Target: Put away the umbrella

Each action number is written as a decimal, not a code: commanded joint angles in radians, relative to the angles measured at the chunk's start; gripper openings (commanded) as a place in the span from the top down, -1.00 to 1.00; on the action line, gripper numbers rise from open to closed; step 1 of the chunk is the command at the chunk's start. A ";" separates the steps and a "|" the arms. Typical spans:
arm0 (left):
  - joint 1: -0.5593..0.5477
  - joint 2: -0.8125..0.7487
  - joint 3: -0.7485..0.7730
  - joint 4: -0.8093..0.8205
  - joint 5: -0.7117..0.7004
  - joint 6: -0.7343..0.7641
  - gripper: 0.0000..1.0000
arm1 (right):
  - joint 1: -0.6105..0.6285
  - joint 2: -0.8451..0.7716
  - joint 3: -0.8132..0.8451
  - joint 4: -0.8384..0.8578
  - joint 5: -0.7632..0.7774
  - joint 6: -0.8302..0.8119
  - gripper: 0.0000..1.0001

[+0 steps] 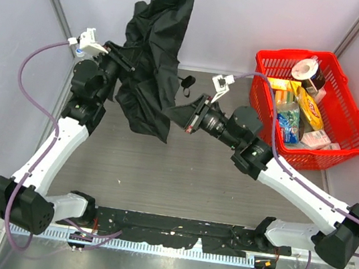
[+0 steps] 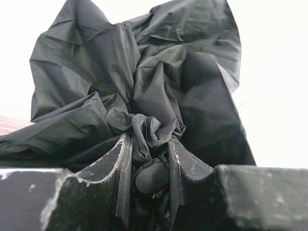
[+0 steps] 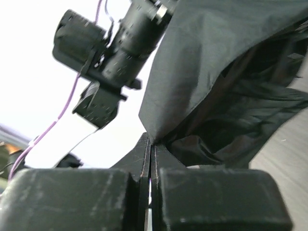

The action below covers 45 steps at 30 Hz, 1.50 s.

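From above, the crumpled all-black fabric umbrella point(image 1: 152, 56) is held up over the back left of the grey wood-grain table point(image 1: 179, 182), between both arms. The left gripper point(image 1: 127, 59) meets it from the left, and the right gripper point(image 1: 173, 112) meets it at its lower right edge. A red plastic mesh basket point(image 1: 325, 156) of groceries sits at the right, well apart.

In the left wrist view, the jaws are clamped on a bunched knot of canopy fabric.

In the right wrist view, the jaws are pressed together, pinching a corner of the fabric.
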 commanded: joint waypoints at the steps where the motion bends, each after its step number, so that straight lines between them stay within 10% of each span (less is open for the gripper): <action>1: 0.002 0.036 0.005 0.200 -0.049 -0.238 1.00 | 0.016 0.006 -0.103 0.341 -0.200 0.160 0.99; 15: 0.011 0.010 -0.121 0.458 0.079 -0.641 1.00 | 0.091 0.081 -0.219 0.307 0.061 -0.122 0.99; 23: 0.020 0.037 -0.161 0.531 0.155 -0.850 1.00 | 0.088 0.029 -0.279 0.133 0.012 -0.350 0.32; 31: 0.026 0.106 -0.170 0.668 0.260 -0.868 1.00 | 0.088 -0.153 -0.323 0.046 -0.071 -0.352 0.15; 41: 0.006 0.096 -0.205 0.733 0.283 -0.973 1.00 | 0.097 0.205 -0.486 0.943 0.253 -0.373 0.32; 45: 0.008 0.039 -0.219 0.610 0.299 -0.933 1.00 | 0.100 0.321 -0.437 1.011 0.406 -0.525 0.36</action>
